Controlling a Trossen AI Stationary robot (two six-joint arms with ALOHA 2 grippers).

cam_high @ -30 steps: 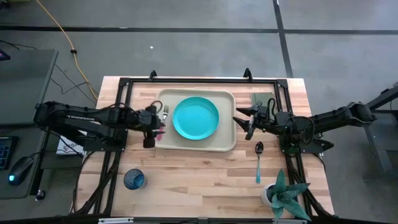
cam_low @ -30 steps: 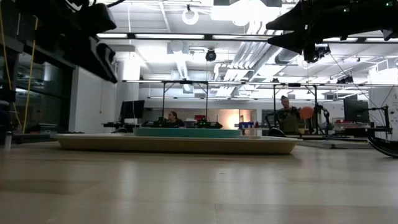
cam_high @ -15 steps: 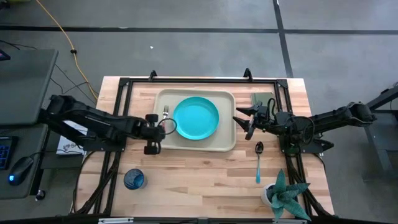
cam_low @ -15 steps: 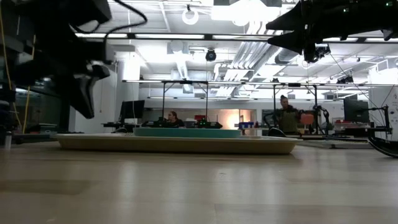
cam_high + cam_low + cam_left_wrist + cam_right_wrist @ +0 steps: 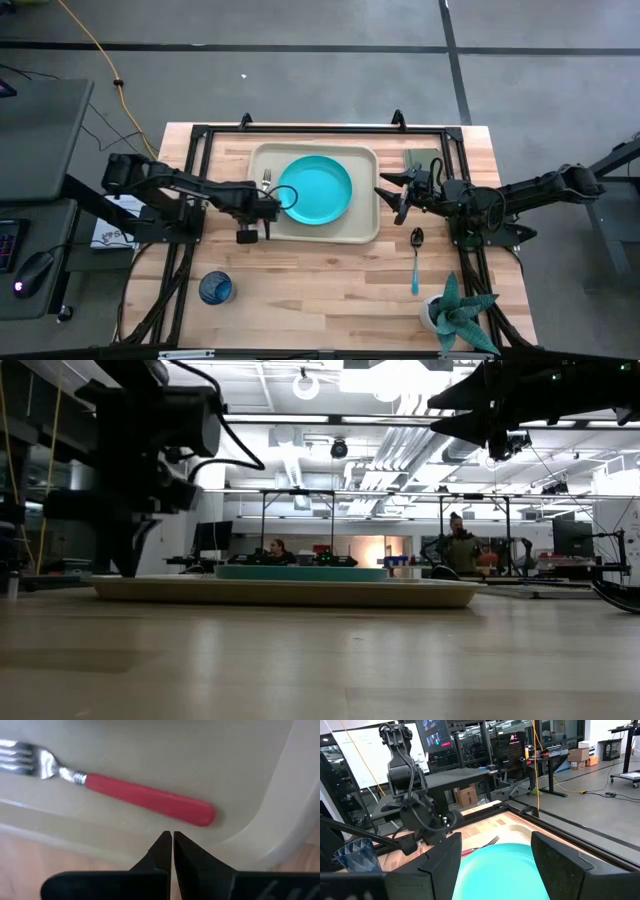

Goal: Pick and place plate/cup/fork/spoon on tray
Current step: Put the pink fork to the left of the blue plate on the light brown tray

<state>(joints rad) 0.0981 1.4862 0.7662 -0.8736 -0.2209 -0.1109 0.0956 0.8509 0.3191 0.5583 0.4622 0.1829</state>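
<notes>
The fork (image 5: 150, 800), red-handled with metal tines (image 5: 266, 180), lies flat in the left part of the beige tray (image 5: 365, 232). My left gripper (image 5: 172, 840) is shut and points down at the tray's near-left corner (image 5: 128, 565), just beside the free end of the fork's handle. The turquoise plate (image 5: 315, 190) sits in the middle of the tray. The dark-blue cup (image 5: 215, 289) stands on the table near its front left. The spoon (image 5: 415, 262) lies on the table to the right of the tray. My right gripper (image 5: 400, 195) hangs level and open beside the tray's right edge. My left gripper's shut fingertips (image 5: 165, 845) stand over the tray's rim (image 5: 235, 845) at its near-left corner, coming from above. I cannot tell whether they touch the rim. They are clear of the fork's handle.
A grey-green pad (image 5: 422, 160) lies at the far right of the table. A potted plant (image 5: 455, 315) stands at the near right corner. Black frame rails (image 5: 190, 180) run along the table's sides. People sit in the room beyond the table.
My left gripper has tipped from a slant to pointing almost straight down. It has sunk and shifted toward the table's right, over the tray's near-left corner. The fork has stayed lying in the tray.
</notes>
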